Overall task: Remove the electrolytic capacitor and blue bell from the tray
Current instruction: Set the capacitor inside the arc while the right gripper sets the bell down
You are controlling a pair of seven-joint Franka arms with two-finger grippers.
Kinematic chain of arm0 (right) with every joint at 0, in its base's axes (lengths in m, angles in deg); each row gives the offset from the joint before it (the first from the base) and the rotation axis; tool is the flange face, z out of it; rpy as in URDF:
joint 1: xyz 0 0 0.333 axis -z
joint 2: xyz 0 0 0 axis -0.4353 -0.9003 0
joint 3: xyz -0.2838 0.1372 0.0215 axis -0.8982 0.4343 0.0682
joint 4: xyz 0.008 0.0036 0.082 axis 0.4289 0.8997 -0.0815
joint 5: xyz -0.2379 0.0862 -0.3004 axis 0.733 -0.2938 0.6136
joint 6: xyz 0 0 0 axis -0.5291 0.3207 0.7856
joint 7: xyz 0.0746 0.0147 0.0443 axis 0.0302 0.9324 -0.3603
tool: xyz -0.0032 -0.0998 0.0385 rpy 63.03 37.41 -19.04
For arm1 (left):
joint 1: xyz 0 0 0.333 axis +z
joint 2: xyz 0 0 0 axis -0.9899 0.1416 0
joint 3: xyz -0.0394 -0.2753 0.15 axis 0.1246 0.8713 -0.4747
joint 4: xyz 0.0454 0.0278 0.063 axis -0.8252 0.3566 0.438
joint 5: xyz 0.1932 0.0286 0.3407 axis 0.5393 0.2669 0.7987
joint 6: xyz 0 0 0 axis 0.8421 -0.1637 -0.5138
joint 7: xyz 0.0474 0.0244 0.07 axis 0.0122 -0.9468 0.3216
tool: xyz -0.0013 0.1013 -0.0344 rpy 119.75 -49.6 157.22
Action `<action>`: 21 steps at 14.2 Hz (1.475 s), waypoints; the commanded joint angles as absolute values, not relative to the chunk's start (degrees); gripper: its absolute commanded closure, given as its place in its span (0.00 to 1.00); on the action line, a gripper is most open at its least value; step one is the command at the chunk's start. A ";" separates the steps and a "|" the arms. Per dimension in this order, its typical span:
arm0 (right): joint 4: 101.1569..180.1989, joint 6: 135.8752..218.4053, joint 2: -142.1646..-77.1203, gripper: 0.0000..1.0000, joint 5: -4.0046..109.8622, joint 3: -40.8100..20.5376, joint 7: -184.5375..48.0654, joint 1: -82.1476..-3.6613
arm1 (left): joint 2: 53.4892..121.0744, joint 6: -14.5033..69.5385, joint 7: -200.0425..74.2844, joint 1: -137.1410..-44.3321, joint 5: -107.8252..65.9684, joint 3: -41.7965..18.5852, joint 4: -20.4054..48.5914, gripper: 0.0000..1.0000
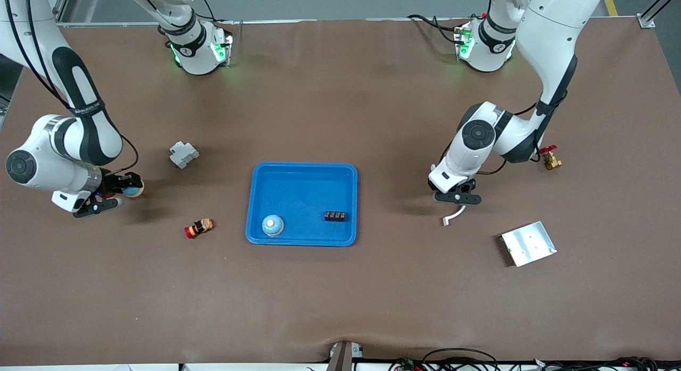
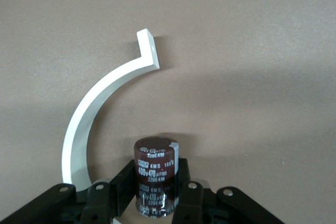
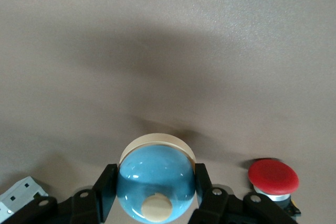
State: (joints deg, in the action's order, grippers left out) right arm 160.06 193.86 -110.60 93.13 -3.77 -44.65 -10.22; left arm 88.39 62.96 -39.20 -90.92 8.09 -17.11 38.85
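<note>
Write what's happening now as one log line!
left gripper: holding capacitor | right gripper: holding blue bell | tray: another bell inside

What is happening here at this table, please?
Two robot arms are taking parts out of the blue tray. The left gripper is shut on a dark electrolytic capacitor, over the table beside a curved white piece. The right gripper is shut on a blue bell, over the table toward the right arm's end. A second blue bell and a small black block lie in the tray.
</note>
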 commanded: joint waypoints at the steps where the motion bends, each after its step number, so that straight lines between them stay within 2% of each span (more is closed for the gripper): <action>1: 159.44 193.54 -110.34 0.00 94.17 -2.84 -44.62 -8.85 | 89.25 63.99 -39.80 -90.21 9.33 -16.48 38.48 1.00; 5: 154.09 188.63 -110.88 0.00 93.91 -2.66 -45.67 -10.94 | 90.22 63.99 -39.80 -90.21 9.33 -16.48 38.13 1.00; 6: 151.72 185.74 -110.96 0.00 93.91 -2.58 -47.32 -11.82 | 90.31 63.99 -39.62 -90.21 9.25 -16.40 38.04 0.75; 7: 149.43 182.66 -110.88 0.00 93.91 -2.49 -49.78 -13.22 | 90.49 63.99 -38.75 -90.30 9.25 -16.40 37.69 0.01; 11: 140.29 170.61 -110.88 0.00 93.03 -2.40 -66.62 -23.40 | 89.61 63.46 -34.80 -90.91 8.54 -16.22 36.56 0.00; 14: 137.03 170.94 -112.62 0.00 87.52 -2.40 -83.15 -30.88 | 88.47 60.49 -29.80 -90.92 8.37 -14.30 35.33 0.00; 18: 131.66 172.86 -118.07 0.00 81.78 -2.40 -102.23 -38.97 | 88.99 48.63 -16.36 -91.71 4.16 -10.69 26.73 0.00; 21: 131.66 179.19 -120.62 0.00 81.25 -2.31 -108.67 -42.49 | 91.97 45.27 -5.74 -93.45 0.64 -9.36 20.83 0.00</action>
